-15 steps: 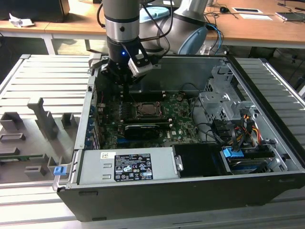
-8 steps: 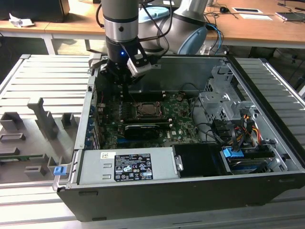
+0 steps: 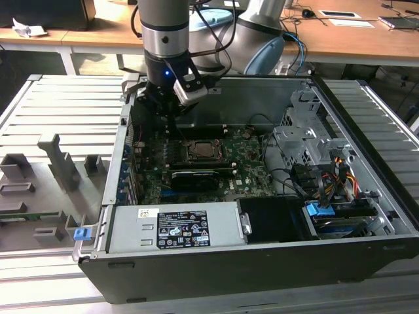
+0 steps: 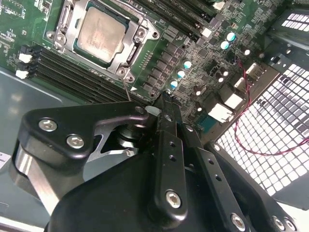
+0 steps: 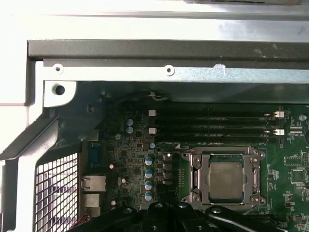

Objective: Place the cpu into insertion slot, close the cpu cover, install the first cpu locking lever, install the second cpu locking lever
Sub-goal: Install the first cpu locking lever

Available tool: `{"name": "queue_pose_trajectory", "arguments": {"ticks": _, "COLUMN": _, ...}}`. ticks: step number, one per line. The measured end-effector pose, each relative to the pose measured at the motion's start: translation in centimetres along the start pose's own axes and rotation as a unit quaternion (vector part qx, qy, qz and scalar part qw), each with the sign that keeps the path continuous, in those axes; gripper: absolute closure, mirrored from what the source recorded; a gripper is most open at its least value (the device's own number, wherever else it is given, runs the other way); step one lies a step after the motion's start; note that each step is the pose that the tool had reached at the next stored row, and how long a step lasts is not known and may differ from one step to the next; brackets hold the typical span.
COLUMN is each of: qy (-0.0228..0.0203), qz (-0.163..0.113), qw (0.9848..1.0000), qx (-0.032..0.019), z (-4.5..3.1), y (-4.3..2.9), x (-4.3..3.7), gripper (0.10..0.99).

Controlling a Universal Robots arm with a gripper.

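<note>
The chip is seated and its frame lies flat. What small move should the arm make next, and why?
Probably nudge the end effector against the thin lever rod before it: the cpu lies framed by the flat cpu cover, yet this rod stands loose, seemingly unlatched.

Hovering with end effector (image 5: pixel 170 209) just beside insertion slot (image 5: pixel 225 158) on green motherboard (image 5: pixel 294 159); showing cpu (image 5: pixel 226 180) sitting inside, cpu cover (image 5: pixel 194 181) lying flat around it, memory sticks (image 5: pixel 212 123) running near case wall (image 5: pixel 169 72).

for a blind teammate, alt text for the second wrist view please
The cpu lies flat in the insertion slot on the green motherboard, with the metal cpu cover framing it. The black gripper sits in the foreground nearby.
</note>
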State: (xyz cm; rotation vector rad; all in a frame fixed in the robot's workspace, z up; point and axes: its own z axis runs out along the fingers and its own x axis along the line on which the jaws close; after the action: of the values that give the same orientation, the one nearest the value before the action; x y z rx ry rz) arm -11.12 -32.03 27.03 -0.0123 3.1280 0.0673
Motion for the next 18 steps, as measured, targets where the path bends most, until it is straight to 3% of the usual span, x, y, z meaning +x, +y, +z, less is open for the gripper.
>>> {"name": "queue_pose_trajectory", "arguments": {"ticks": 8, "qy": 0.0000, "qz": 0.000, "qw": 1.0000, "qx": -0.0001, "z": 0.09, "y": 0.04, "x": 0.36, "gripper": 0.980}}
{"name": "queue_pose_trajectory", "arguments": {"ticks": 18, "qy": 0.0000, "qz": 0.000, "qw": 1.0000, "qx": -0.0013, "z": 1.23, "y": 1.23, "x": 0.67, "gripper": 0.980}}
